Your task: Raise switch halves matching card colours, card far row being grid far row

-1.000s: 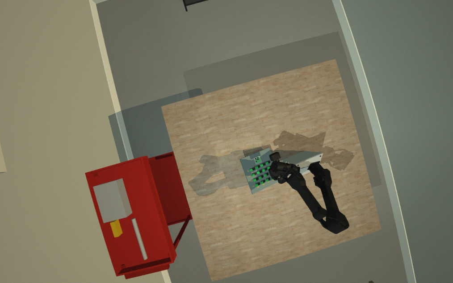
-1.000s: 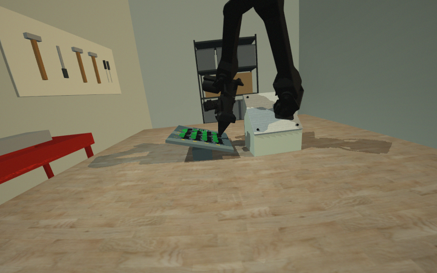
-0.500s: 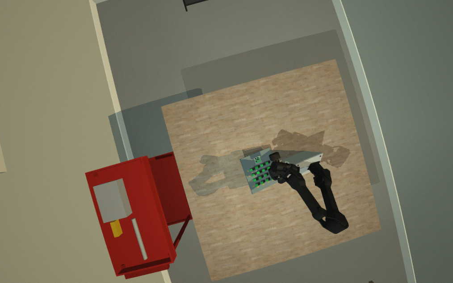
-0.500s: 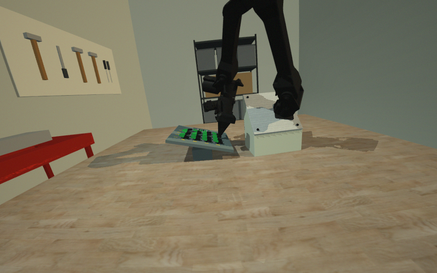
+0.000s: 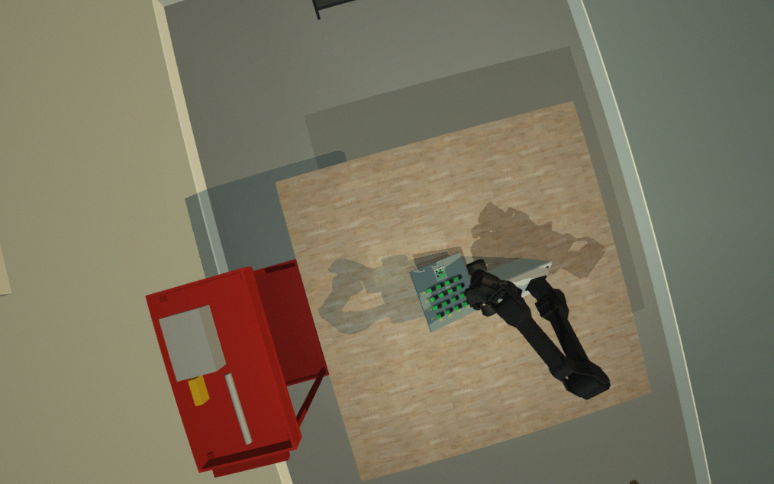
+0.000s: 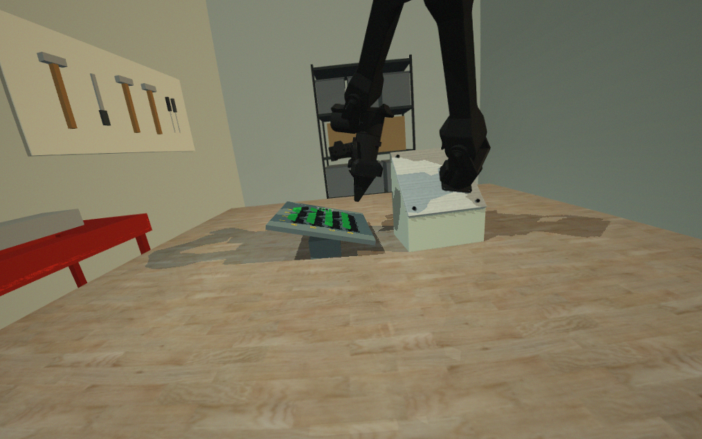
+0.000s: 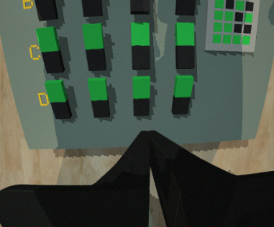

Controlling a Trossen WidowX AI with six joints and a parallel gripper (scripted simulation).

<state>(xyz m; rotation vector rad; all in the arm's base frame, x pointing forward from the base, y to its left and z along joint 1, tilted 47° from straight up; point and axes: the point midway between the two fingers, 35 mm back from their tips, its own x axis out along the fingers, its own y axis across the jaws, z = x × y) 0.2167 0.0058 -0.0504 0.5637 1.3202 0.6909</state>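
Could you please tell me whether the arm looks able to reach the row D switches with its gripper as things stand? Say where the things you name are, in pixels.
Probably yes: the closed gripper (image 6: 358,200) (image 7: 147,137) hovers beside row D (image 7: 142,87), with nothing visible between them.

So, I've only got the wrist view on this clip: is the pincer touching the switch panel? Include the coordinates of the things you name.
Observer: No. The exterior view shows a gap between the shut pincer (image 5: 468,297) (image 6: 357,199) (image 7: 148,131) and the switch panel (image 5: 422,279) (image 6: 318,233) (image 7: 221,86).
Operator: What's holding the panel up?
Observer: A blue-grey post (image 6: 325,248) under it.
Operator: Does it sit level?
Observer: No, it tilts, its lower edge toward the pale sloped-top box (image 5: 531,273) (image 6: 446,231).
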